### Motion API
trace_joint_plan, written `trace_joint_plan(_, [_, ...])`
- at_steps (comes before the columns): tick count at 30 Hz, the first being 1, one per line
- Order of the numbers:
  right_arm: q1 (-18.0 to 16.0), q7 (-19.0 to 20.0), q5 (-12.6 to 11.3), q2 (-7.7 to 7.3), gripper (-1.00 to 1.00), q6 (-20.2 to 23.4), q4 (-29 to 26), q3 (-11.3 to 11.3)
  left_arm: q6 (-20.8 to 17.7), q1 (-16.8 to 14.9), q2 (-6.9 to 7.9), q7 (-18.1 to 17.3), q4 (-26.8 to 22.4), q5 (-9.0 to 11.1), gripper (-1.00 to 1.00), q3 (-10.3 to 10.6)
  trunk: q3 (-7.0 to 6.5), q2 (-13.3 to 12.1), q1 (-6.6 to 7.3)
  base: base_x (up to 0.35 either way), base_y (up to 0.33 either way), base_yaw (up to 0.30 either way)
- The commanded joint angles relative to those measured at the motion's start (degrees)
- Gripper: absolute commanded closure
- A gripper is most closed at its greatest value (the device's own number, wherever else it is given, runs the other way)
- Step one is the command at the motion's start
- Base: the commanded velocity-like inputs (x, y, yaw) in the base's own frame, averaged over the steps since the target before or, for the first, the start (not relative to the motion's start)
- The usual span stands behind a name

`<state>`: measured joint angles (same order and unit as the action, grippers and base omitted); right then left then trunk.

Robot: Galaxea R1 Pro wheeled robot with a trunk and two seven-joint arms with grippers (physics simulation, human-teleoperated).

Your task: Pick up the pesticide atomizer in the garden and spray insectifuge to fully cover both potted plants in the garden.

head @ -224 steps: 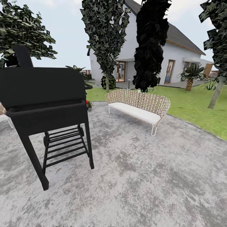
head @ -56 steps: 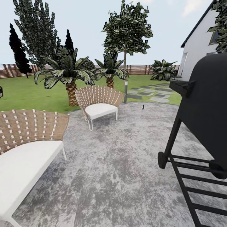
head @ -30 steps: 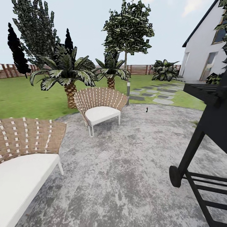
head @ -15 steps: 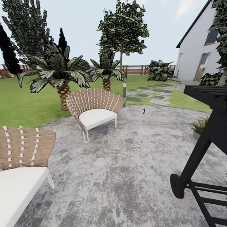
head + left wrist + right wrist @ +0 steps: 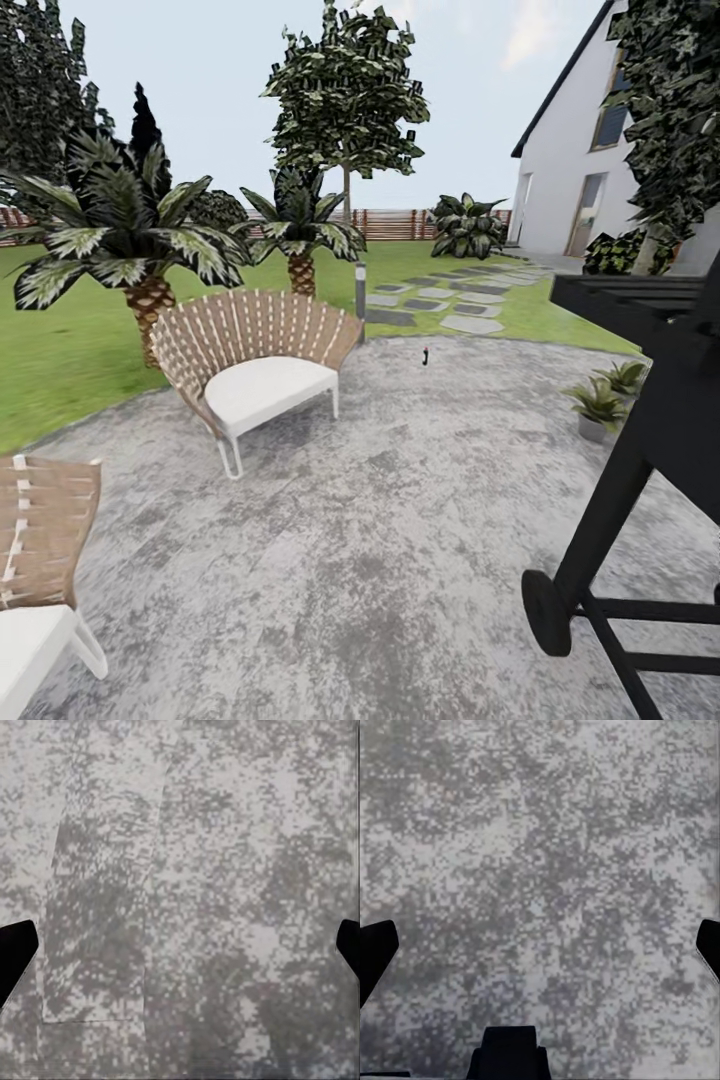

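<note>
Standing far across the mottled grey paving (image 5: pixel 400 520), near its edge by the lawn (image 5: pixel 70 330): pesticide atomizer (image 5: pixel 425 356), small, dark, upright. Potted plants (image 5: pixel 605 395): two, side by side just beyond the black grill (image 5: pixel 650 440). Wicker chair (image 5: pixel 250 360): left of centre. Bollard lamp (image 5: pixel 361 300): beside it. Left gripper (image 5: pixel 180 945) and right gripper (image 5: pixel 540 945): fingertips spread wide apart over paving, holding nothing.

Home garden: lawn (image 5: pixel 70 340), grill (image 5: pixel 650 420), house (image 5: pixel 570 180).
</note>
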<state>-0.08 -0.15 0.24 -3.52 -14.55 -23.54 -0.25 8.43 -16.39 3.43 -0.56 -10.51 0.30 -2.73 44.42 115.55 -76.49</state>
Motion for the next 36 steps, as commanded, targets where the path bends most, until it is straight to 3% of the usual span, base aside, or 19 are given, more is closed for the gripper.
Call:
trace_joint_plan(1, [0.0,0.0,0.0,0.0,-1.0,-0.1,0.0,0.0,0.2,0.0,-0.01,-0.1,0.0,0.0,-1.0,-0.3,0.04,0.0,-0.03,0.333,0.0,-0.057])
trace_joint_plan(36, [0.0,0.0,0.3,0.01,-1.0,-0.2,0.9,0.3,0.2,0.0,0.0,-0.1,0.0,0.0,-1.0,-0.3,0.03,0.0,-0.03,0.333,0.0,-0.004])
